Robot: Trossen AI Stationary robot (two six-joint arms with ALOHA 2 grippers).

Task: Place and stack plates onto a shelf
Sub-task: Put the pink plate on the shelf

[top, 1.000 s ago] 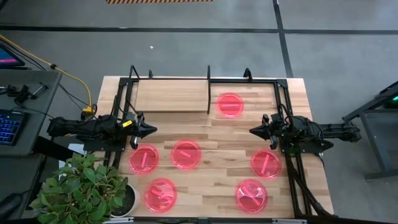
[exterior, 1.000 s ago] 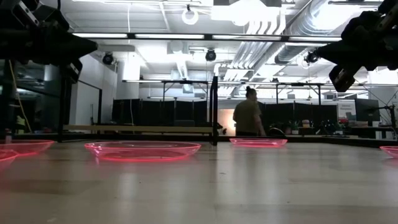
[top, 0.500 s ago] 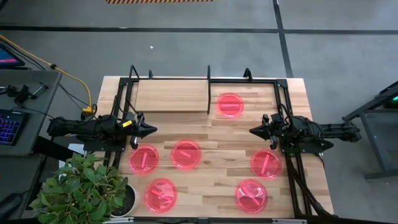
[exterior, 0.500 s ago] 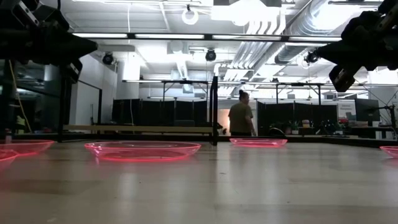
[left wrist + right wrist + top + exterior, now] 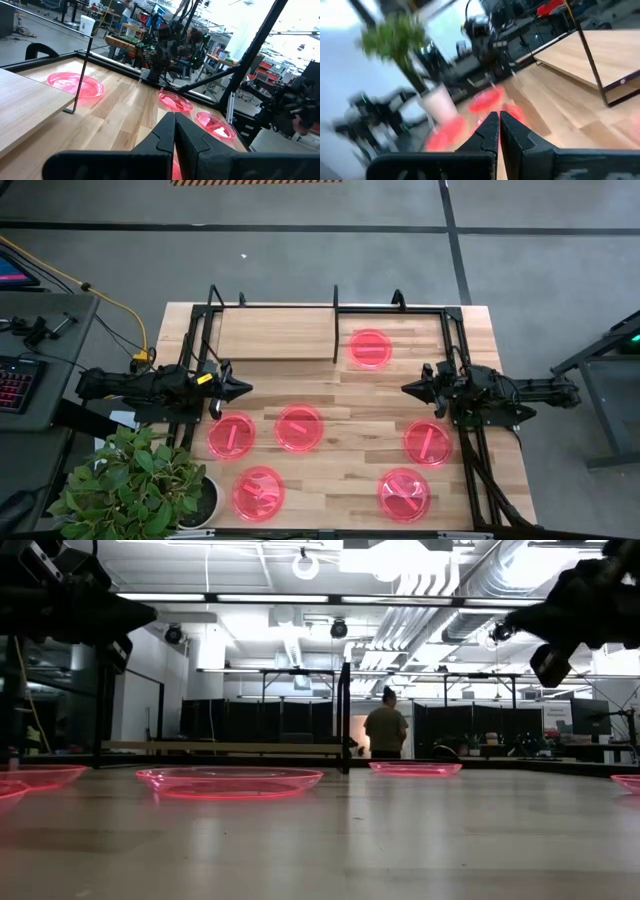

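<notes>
Six pink-red plates show in the high view. One (image 5: 370, 348) lies flat on the tabletop inside the black frame, right of the shelf board (image 5: 275, 335). Two (image 5: 232, 436) (image 5: 299, 428) lie left of centre, one (image 5: 258, 492) near the front left, one (image 5: 428, 442) at the right and one (image 5: 404, 493) near the front right. My left gripper (image 5: 246, 388) is shut and empty, held above the table at its left side, pointing right. My right gripper (image 5: 404, 390) is shut and empty at the right side, pointing left. Both also show in their wrist views (image 5: 174, 117) (image 5: 498, 116).
The black tube frame (image 5: 335, 308) stands along the far half of the table, with an upright post at the board's right edge. A potted plant (image 5: 130, 480) stands off the front left corner. A person (image 5: 385, 730) stands in the room behind.
My right gripper has shifted slightly, its tip a little higher in the low view, and its wrist view is blurred. The plates have stayed where they were. The person in the room behind has walked a little to the left.
</notes>
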